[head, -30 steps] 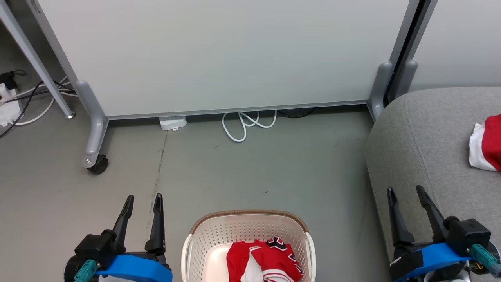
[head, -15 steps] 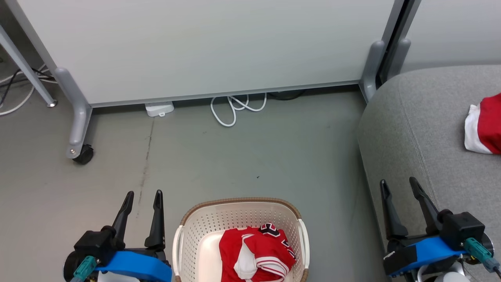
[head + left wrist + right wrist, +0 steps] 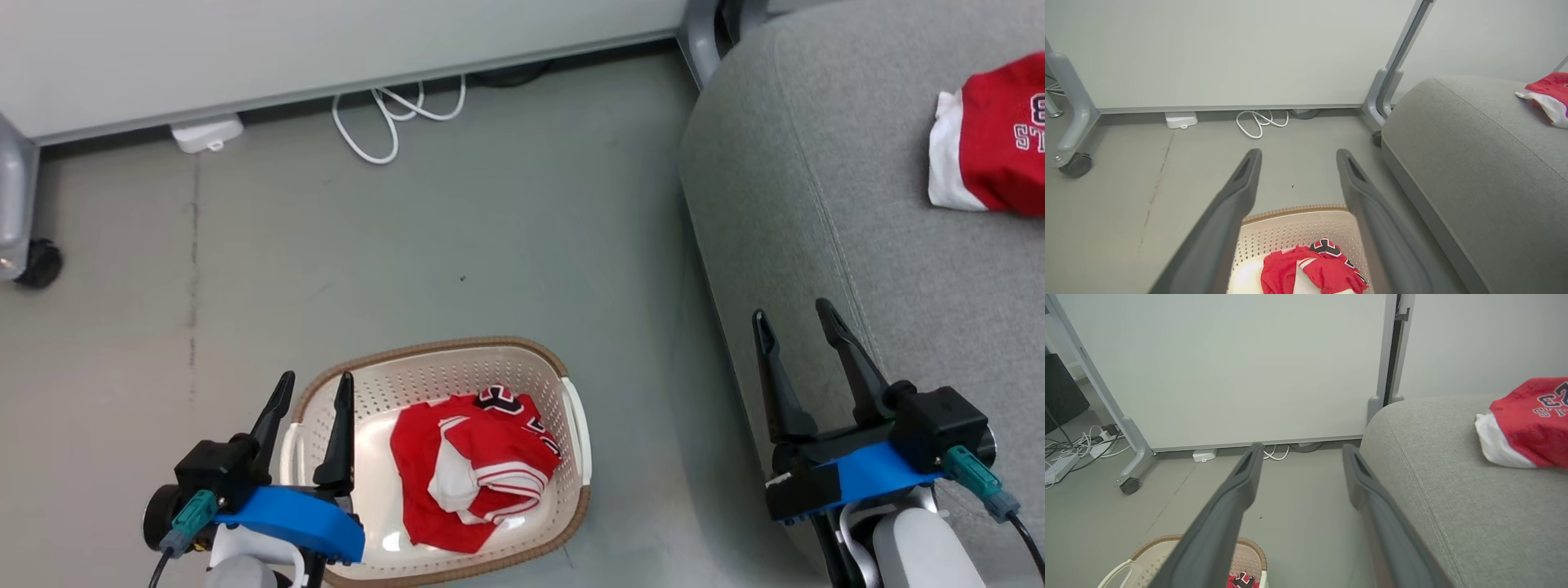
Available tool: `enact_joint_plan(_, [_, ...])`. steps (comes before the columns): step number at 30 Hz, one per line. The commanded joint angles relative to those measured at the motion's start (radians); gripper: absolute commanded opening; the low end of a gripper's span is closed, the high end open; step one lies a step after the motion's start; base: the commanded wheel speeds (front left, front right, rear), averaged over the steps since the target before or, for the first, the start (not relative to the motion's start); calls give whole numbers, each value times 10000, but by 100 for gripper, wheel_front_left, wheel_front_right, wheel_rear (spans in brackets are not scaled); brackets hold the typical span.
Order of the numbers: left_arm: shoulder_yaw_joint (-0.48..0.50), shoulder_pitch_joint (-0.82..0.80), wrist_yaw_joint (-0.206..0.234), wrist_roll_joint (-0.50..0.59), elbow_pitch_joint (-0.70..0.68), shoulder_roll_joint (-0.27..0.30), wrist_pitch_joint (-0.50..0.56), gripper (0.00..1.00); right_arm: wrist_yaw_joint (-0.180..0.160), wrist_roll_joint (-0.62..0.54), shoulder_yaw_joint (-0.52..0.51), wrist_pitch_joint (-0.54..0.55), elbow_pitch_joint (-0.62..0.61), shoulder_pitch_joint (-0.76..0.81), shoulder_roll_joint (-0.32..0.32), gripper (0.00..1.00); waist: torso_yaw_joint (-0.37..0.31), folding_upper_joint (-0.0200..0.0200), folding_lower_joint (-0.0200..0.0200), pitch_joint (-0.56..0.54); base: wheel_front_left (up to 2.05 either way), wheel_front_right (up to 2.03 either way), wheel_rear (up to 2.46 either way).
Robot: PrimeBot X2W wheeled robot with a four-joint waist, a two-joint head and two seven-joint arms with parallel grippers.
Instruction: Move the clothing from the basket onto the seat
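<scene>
1. The clothing (image 3: 469, 461) lies crumpled in the basket (image 3: 433, 347) on the floor beside the seat (image 3: 784, 163); it looks soft, light and floppy, likely to trail when lifted.
2. A raised fold mid-heap seems the best pinch point (thin edges may slip).
3. Its numeral patch is too creased to read; a second red garment (image 3: 992, 147) on the seat shows letters that look like "ST".
4. The left end effector (image 3: 317, 380) hovers at the basket's left rim, released and empty; the right end effector (image 3: 792, 310), likewise spread, is over the seat's edge.

Cream-white perforated plastic basket (image 3: 457, 380) with brown woven-look rim; bright red soft-fabric clothing (image 3: 498, 445), white stripes, black-and-white numerals; light-grey upholstered seat cushion (image 3: 800, 204); grey floor (image 3: 408, 245).
</scene>
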Motion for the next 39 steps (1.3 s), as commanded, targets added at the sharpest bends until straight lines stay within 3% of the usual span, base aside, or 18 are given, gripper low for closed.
enact_joint_plan(1, [-72, -314, -21, -49, 188, 114, -27, 100, 5, 77, 71, -95, -58, -225, -2, 100, -671, 0, -2, 871, 0, 0, 0])
enact_joint_plan(12, [-783, -1771, -20, -581, 2472, 121, -28, 100, 5, 425, 626, -308, -70, -1019, 1, 100, -1655, 0, -2, 2595, 0, 0, 0])
enact_joint_plan(24, [-1885, -3457, -20, -1606, 4765, 258, 149, 100, 5, 548, 667, -362, -528, -1582, 1, 100, -2045, 0, -2, 4478, 0, 0, 0])
enact_joint_plan(39, [-3321, -4835, -20, -2403, 5818, 717, 161, 100, 5, 722, 894, -365, -1022, -1925, 1, 100, -2282, 0, -2, 5797, 0, 0, 0])
